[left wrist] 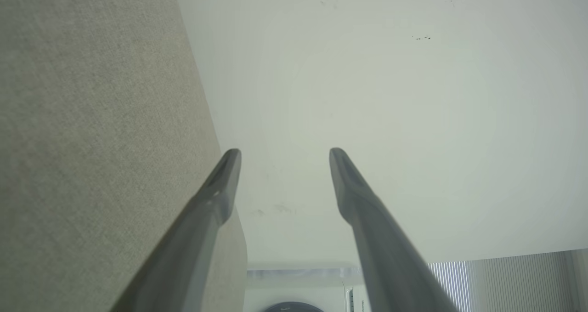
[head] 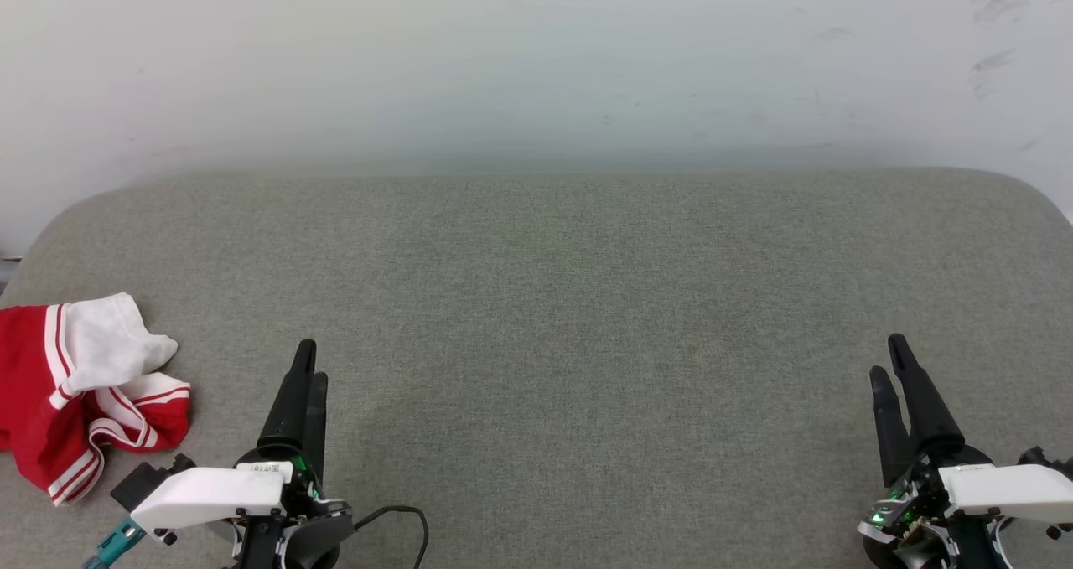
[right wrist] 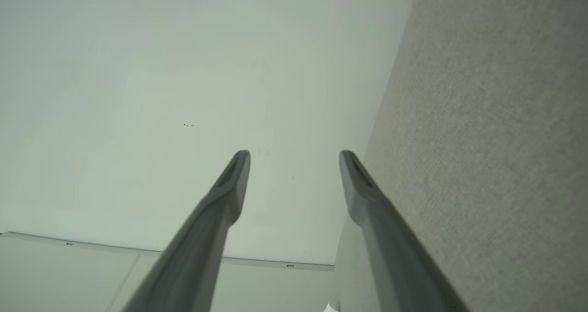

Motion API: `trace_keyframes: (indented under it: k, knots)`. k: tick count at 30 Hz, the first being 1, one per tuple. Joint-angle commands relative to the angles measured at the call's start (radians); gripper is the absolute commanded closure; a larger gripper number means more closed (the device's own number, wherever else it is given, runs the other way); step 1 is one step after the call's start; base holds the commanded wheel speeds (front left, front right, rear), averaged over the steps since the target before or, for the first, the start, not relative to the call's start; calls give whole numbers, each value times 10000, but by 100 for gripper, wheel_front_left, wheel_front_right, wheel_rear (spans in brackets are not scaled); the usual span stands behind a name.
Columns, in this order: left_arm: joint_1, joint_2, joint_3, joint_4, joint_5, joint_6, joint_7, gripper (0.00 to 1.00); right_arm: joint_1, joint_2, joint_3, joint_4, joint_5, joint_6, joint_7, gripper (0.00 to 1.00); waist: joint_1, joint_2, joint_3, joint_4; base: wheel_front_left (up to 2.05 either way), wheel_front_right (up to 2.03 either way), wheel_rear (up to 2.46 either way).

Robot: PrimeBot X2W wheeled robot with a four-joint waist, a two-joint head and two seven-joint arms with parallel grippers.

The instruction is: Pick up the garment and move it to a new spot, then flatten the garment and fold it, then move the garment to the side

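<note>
At the counter's [head: 587, 301] left edge, the garment [head: 80, 393] is lying crumpled, near the left hand [head: 312, 364] on its left side, not touching it, and well apart from the right hand [head: 888, 358]. Both hands are standing wide, holding nothing. The pick-up step appears to be pending; the next move is calling for the left hand reaching leftward and closing on a raised fold
</note>
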Motion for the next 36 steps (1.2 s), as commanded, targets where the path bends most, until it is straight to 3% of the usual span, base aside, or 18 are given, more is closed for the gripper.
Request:
trace_keyframes:
  k: [1, 12, 27, 36]
  knots:
    - [-240, 16, -40, -312, 167, -3, -118, 0, -47, -123, 81, -306, -150, 2, -126, 0, 0, 0, -4, 1, 0, 0, 0]
    - [-181, 18, -229, -887, 1454, -3, -520, 0, 32, -388, 406, -567, -1470, 2, -617, 0, 0, 0, -31, -3, 0, 0, 0]
    - [3, 20, -316, -1387, 5241, -4, -1052, 0, 152, -267, 28, -879, -5274, 1, -1055, 0, 0, 0, -79, -10, 0, 0, 0]
    - [178, 21, -309, -1592, 6963, -4, -1337, 0, 277, -187, -1, -1305, -7543, 1, -814, 0, 0, 0, -127, -10, 0, 0, 0]
